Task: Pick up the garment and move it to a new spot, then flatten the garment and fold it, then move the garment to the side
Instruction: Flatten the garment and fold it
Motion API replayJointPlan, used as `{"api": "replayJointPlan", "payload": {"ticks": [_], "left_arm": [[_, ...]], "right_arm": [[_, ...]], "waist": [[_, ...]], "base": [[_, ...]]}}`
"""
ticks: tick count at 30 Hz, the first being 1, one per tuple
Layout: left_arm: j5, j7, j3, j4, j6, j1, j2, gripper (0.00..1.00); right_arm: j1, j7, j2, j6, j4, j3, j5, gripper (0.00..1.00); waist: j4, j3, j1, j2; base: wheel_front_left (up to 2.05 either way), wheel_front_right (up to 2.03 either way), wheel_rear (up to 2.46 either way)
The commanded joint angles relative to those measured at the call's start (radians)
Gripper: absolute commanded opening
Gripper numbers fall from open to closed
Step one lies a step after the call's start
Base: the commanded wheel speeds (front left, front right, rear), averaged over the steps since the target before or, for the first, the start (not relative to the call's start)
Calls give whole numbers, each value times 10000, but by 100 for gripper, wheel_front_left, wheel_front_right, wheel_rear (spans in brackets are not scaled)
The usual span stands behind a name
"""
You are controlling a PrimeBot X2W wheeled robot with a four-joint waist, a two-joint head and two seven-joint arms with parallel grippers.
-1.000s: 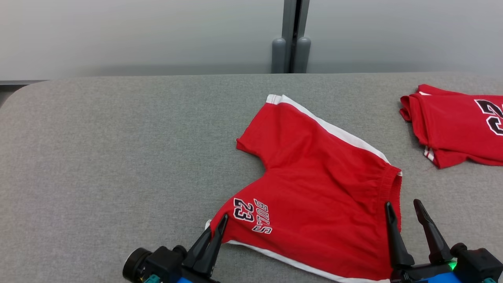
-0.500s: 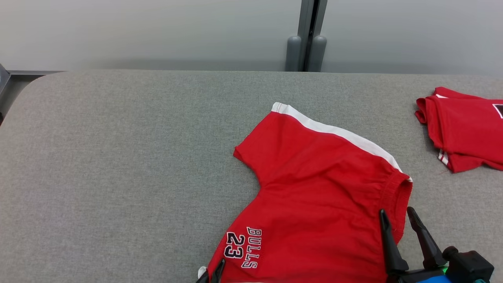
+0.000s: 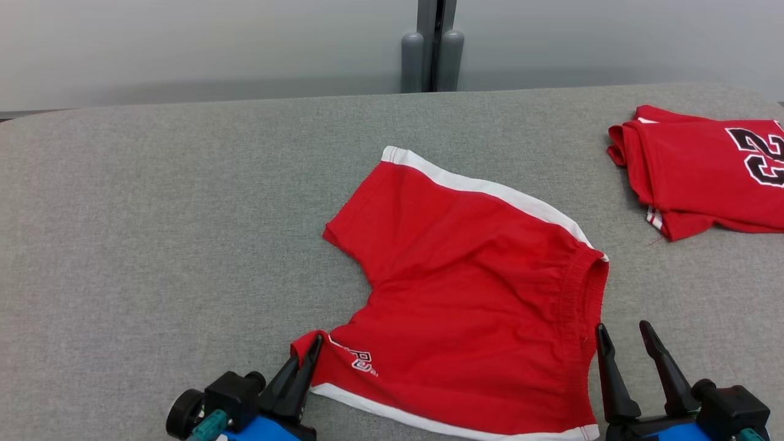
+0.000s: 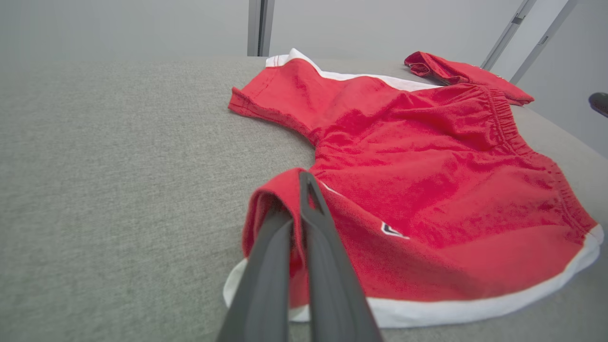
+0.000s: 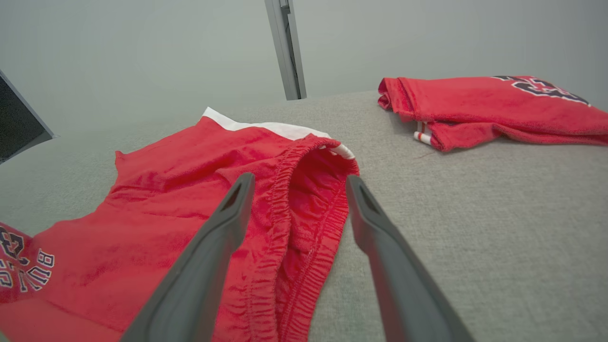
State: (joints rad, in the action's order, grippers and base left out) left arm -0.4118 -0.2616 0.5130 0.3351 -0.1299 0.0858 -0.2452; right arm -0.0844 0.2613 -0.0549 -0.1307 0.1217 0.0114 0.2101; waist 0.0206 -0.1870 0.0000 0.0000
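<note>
The garment [image 3: 471, 288] is a pair of red shorts with white side stripes, spread on the grey padded table [image 3: 153, 245]. My left gripper [image 3: 315, 340] is shut on the near leg hem. In the left wrist view that hem [image 4: 270, 194] is pinched and folded up around the left gripper [image 4: 297, 194], with the rest of the garment [image 4: 418, 166] beyond. My right gripper [image 3: 622, 327] is open at the elastic waistband. In the right wrist view the right gripper [image 5: 300, 180] straddles the waistband [image 5: 308, 204]; whether it touches the cloth I cannot tell.
A second red garment [image 3: 704, 177], folded and bearing a black number, lies at the table's far right, also seen as the folded garment [image 5: 484, 107]. A grey post [image 3: 432, 49] stands behind the table against a pale wall. Bare grey table spreads to the left.
The camera has shifted between frames. The near leg hem in my left gripper has lifted and curled over, hiding most of the printed lettering. The right gripper stays open at the waistband.
</note>
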Motion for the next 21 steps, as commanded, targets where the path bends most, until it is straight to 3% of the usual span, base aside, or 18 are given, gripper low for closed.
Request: {"api": "replayJointPlan", "payload": {"ticks": [1, 14, 15, 17, 18, 21], "left_arm": [[-41, -46, -75, 83, -10, 213, -19, 0], [-461, -47, -367, 1678, -10, 1575, 105, 0], [-465, -46, -423, 1808, -10, 1611, 114, 4], [-395, -46, -544, 1994, -10, 1653, 118, 64], [-353, -47, -654, 2045, -10, 1631, 137, 100], [-181, -46, -961, 2116, -10, 1351, 191, 100]], "right_arm": [[146, 48, -53, -3, 30, -25, -77, 100], [388, 48, -40, -3, 329, -15, -118, 100], [385, 48, -38, -3, 341, -21, -126, 100], [353, 48, -35, -3, 373, -42, -137, 100], [331, 48, -32, -3, 382, -52, -142, 100], [202, 48, -18, -3, 421, -102, -157, 100]], "waist": [[30, -18, 0, 0], [355, -268, 0, 0], [366, -263, 0, 0], [367, -238, 0, 0], [356, -220, 0, 0], [279, -103, 0, 0]], "base": [[0, 0, 0], [0, 0, 0], [0, 0, 0], [0, 0, 0], [0, 0, 0], [0, 0, 0]]}}
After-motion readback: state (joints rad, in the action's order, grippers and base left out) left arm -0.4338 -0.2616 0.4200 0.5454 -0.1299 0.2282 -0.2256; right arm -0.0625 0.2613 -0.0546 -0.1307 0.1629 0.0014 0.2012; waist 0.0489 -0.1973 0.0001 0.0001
